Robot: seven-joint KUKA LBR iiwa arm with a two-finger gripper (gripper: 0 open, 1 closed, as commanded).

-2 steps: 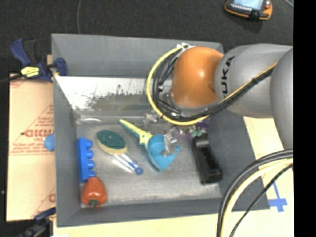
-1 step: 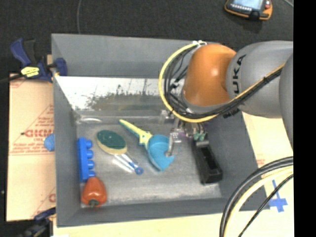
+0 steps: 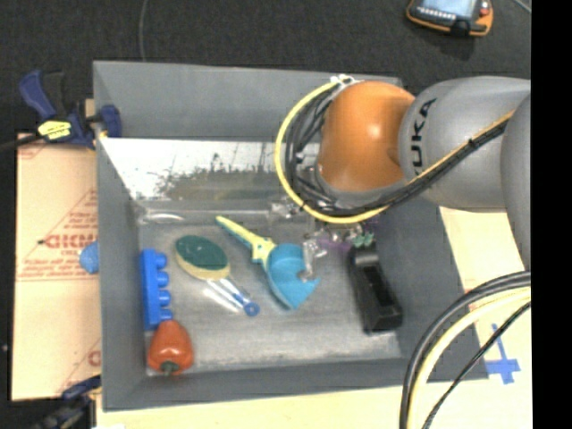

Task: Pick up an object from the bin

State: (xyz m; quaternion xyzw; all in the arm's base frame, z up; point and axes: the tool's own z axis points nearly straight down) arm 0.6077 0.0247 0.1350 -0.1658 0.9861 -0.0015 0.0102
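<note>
My gripper (image 3: 310,259) hangs below the orange cover, with a metal fingertip low over the right edge of a light blue scoop (image 3: 288,277) that has a yellow handle (image 3: 243,237), in the middle of the bin. Whether the fingers grip the scoop I cannot make out. A black rectangular block (image 3: 373,294) lies just right of the gripper. A small purple piece (image 3: 344,243) shows beside the gripper's body.
Left of the scoop lie a green and cream oval sponge (image 3: 202,257), a clear tube with a blue tip (image 3: 232,298), a blue toothed bar (image 3: 155,286) and an orange-red pepper (image 3: 169,348). The arm covers the bin's upper right.
</note>
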